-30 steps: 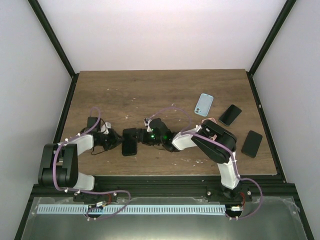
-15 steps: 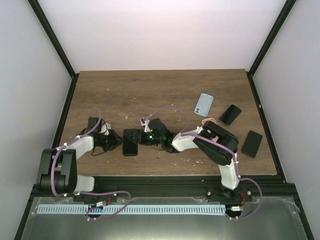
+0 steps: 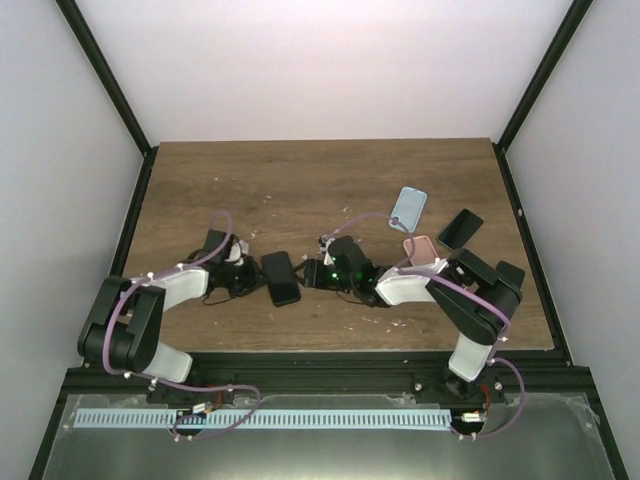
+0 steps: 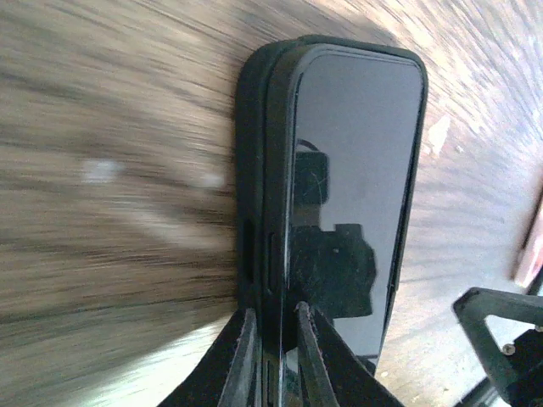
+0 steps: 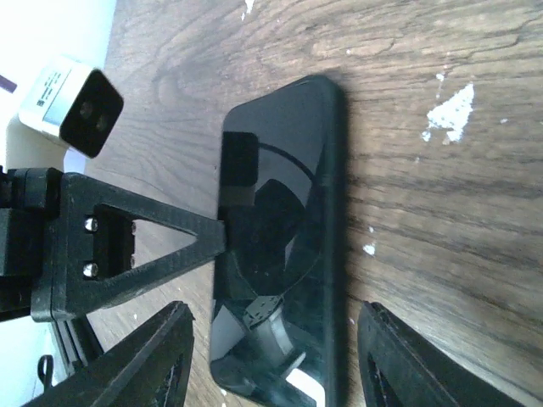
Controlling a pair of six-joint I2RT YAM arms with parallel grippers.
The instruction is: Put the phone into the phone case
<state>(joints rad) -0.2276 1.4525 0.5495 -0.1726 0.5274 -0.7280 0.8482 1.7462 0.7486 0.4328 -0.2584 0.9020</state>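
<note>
Brown wooden table, walled in white, carries a black phone lying flat near its front middle, between the two arms. A black phone case rims the screen, and the phone is not yet fully seated in it. The left gripper is pinched nearly together on the phone's long edge. The right gripper stands apart, its fingers straddling one short end without touching. Well off to the right lie a light blue case, a pink case and a spare black phone.
</note>
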